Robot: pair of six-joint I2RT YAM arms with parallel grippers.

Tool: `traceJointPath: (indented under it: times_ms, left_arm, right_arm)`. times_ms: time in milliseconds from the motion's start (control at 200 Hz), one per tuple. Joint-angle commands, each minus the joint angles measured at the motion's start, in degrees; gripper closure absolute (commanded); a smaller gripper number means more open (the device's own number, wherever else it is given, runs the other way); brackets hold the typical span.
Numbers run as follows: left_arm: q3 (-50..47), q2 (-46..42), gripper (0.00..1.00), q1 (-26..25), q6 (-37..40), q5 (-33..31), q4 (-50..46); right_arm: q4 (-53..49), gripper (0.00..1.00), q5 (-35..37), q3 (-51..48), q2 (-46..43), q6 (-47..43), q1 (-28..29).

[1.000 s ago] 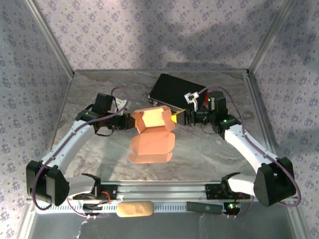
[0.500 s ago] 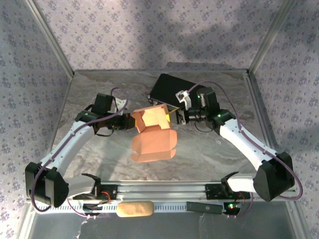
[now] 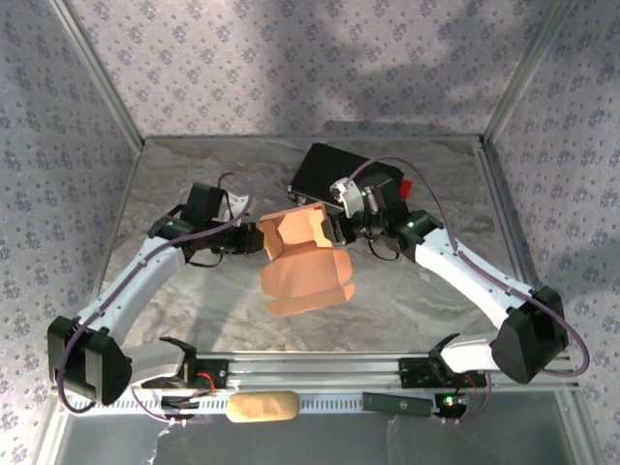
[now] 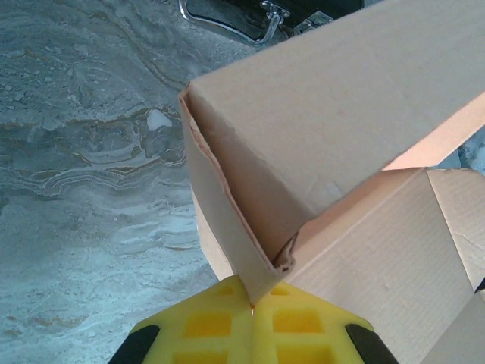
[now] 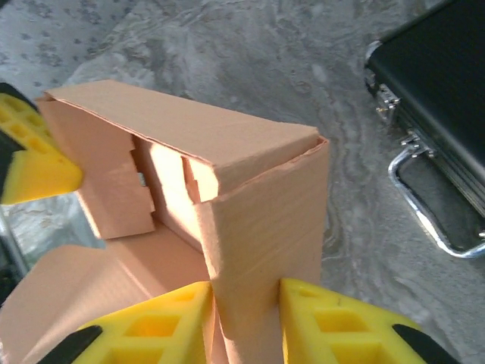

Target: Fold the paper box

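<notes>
Salmon-tan cardboard over mid-table: I hold the paper box (image 3: pixel 305 257) with the left gripper (image 4: pixel 250 307) pinched tight on its left corner and the right gripper (image 5: pixel 244 299) clamped across its right wall. A black latched case (image 3: pixel 334 174) sits just behind; a tan sponge block (image 3: pixel 262 406) lies at the near rail. My right wrist has swung closer since a second ago.
</notes>
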Motion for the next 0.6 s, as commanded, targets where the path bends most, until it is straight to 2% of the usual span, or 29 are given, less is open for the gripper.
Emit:
traceJointPath:
  times_ms: [0,215,370,480,550,595]
  left_arm:
    - [2.7,-1.7,1.00,-1.0,0.0,2.0,0.5]
    - [2.8,-1.2,1.00,-2.1,-0.4,1.1,1.0]
    - [2.9,-0.2,1.00,-3.4,-0.9,-0.9,1.2]
    - [2.8,0.4,1.00,-4.3,-1.5,-2.7,1.2]
    - [2.6,0.4,1.00,-4.7,-1.7,-3.0,1.4]
    - [2.5,0.4,1.00,-4.7,-1.8,-3.0,1.5]
  right_arm:
    - [-2.3,0.75,5.7,2.5,1.4,-1.4,1.7]
    - [-3.5,0.84,16.4,4.9,4.8,0.2,6.0]
    - [-6.0,1.00,27.5,8.2,7.7,2.7,9.1]
    - [-7.2,1.00,33.9,9.2,9.0,4.0,10.8]
    - [-6.4,1.00,34.0,9.1,9.2,4.2,11.0]
    - [-5.7,0.95,33.4,8.8,9.3,4.0,10.9]
